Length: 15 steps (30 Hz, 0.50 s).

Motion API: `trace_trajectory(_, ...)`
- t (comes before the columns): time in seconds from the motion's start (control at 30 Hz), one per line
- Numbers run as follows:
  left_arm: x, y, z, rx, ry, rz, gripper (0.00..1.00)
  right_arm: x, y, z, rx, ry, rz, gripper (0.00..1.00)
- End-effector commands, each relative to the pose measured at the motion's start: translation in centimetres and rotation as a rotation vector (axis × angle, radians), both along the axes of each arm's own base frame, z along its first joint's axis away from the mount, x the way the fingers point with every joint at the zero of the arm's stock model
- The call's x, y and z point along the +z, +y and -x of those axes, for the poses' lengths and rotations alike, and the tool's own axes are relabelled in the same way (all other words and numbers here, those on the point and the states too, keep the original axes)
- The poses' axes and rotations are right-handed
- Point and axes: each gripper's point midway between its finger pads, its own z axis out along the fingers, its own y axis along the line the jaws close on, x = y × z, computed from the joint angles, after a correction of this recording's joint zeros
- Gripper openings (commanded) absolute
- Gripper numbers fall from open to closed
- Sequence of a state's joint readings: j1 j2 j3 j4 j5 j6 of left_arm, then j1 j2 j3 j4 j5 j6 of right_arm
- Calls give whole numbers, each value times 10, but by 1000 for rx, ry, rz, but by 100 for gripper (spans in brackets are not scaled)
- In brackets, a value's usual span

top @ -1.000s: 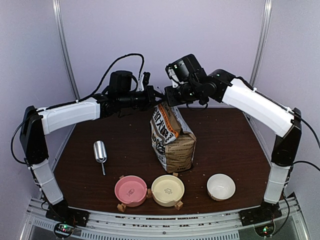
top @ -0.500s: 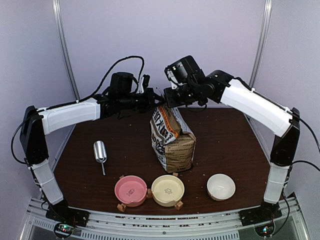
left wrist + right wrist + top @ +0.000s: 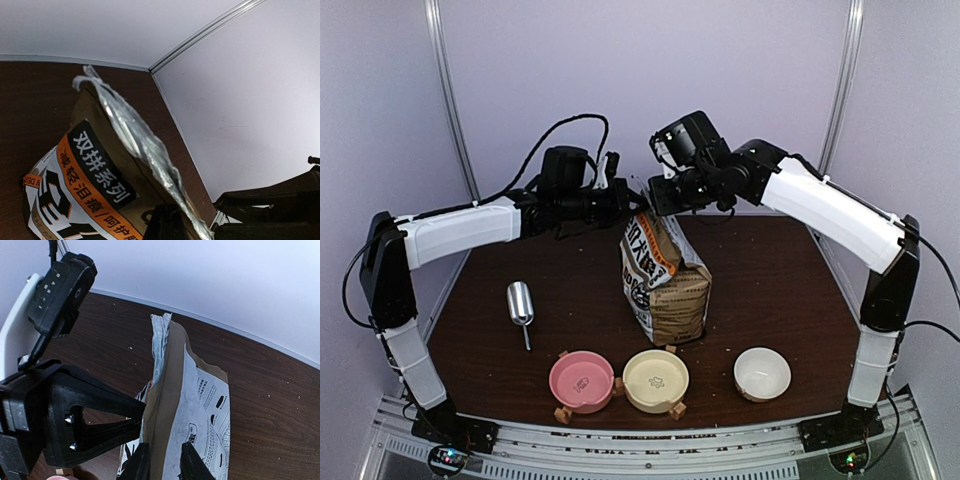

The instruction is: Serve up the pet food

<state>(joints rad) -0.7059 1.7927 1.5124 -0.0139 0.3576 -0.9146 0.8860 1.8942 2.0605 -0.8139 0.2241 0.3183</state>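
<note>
The kraft pet food bag [image 3: 665, 285] stood upright at the centre of the dark tabletop [image 3: 770, 290], and both arms met over its top in the upper middle of the overhead frame. The left hand [image 3: 631, 198] was closed on the bag's top edge. The overhead view gave only the meeting point, while the right wrist view showed its black fingers converging on the brown side panel at lower left. The left wrist view alone showed the crinkled foil lip [image 3: 135, 135] running diagonally toward lower right. The right hand [image 3: 162, 460] stood narrowly parted astride the bag's upper edge, at the bottom of its own view; whether its pads pressed the paper was hard to tell. The pet food showed in no view, the bag's mouth being seen only edge-on. The overhead view held the metal scoop [image 3: 520, 303] at left and, along the lower edge, the pink bowl [image 3: 582, 381], cream bowl [image 3: 656, 380] and white bowl [image 3: 762, 372].
</note>
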Motion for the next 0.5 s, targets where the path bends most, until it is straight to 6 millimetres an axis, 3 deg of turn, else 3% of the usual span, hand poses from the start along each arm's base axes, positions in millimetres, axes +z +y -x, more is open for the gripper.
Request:
trace_trajectory(0.0, 18, 4, 4, 7, -58, 16, 0, 35, -2, 6, 21, -47, -57, 23)
trace_trajectory(0.47, 18, 7, 5, 16, -62, 7, 3, 21, 6, 1, 29, -34, -14, 21)
